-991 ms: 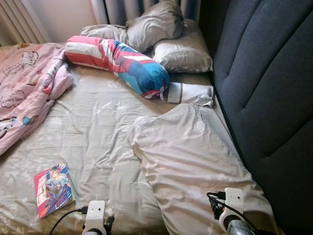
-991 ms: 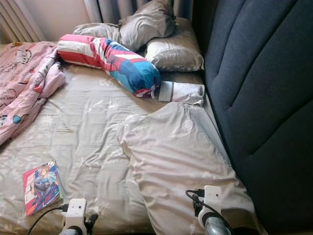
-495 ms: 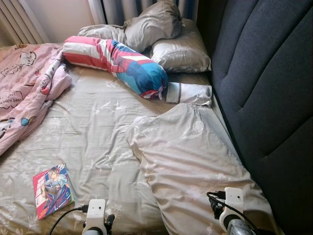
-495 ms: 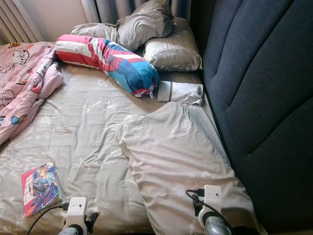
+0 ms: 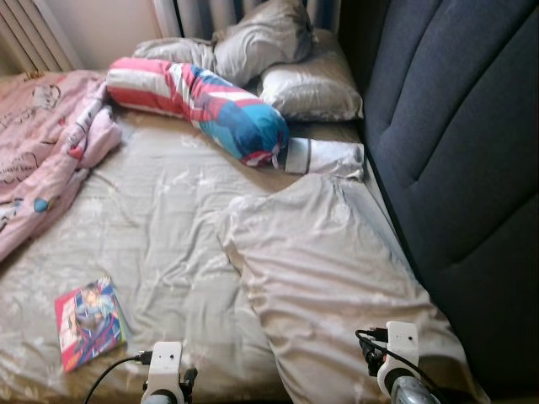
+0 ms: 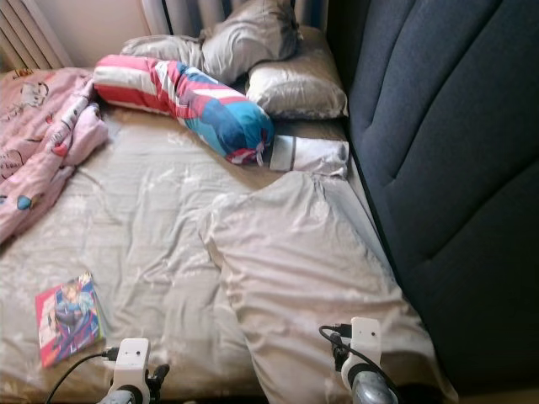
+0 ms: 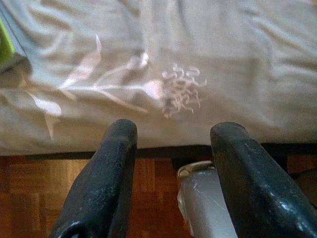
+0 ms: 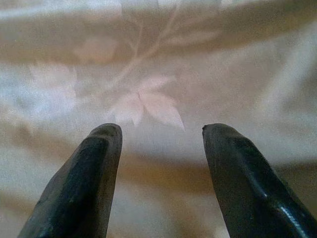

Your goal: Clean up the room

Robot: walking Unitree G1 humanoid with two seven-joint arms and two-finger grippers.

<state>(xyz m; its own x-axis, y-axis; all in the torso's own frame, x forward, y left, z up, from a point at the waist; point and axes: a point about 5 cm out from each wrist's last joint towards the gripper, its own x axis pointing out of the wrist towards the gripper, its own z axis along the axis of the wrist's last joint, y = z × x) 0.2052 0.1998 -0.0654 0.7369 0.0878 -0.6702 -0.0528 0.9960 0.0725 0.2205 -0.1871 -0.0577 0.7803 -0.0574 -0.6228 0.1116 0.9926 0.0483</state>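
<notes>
A wide bed (image 5: 168, 210) covered by a beige floral sheet is seen below the head camera, with a dark padded headboard (image 5: 455, 126) along its 3 o'clock side. A pink printed duvet (image 5: 38, 143) is bunched at 10 o'clock, a flat beige pillow (image 5: 324, 269) lies at 5 o'clock, and a red, white and blue bolster (image 5: 202, 105) rests at 12 o'clock before two grey pillows (image 5: 278, 59). A small folded white cloth (image 5: 324, 157) is tucked just beside the bolster's end. The smallest item, a comic book (image 5: 88, 320), lies at 8 o'clock near the bed's edge.

A slip is judged possible: the thin book lies flat on soft sheet, so fabric could be pinched with it, or it could be pushed away.

The left gripper (image 7: 171, 188) is held wide and empty at the mattress edge above wooden floor, the book lying near it toward 10 o'clock. The right gripper (image 8: 158, 183) is likewise spread wide, over the beige pillow, well apart from the book.
</notes>
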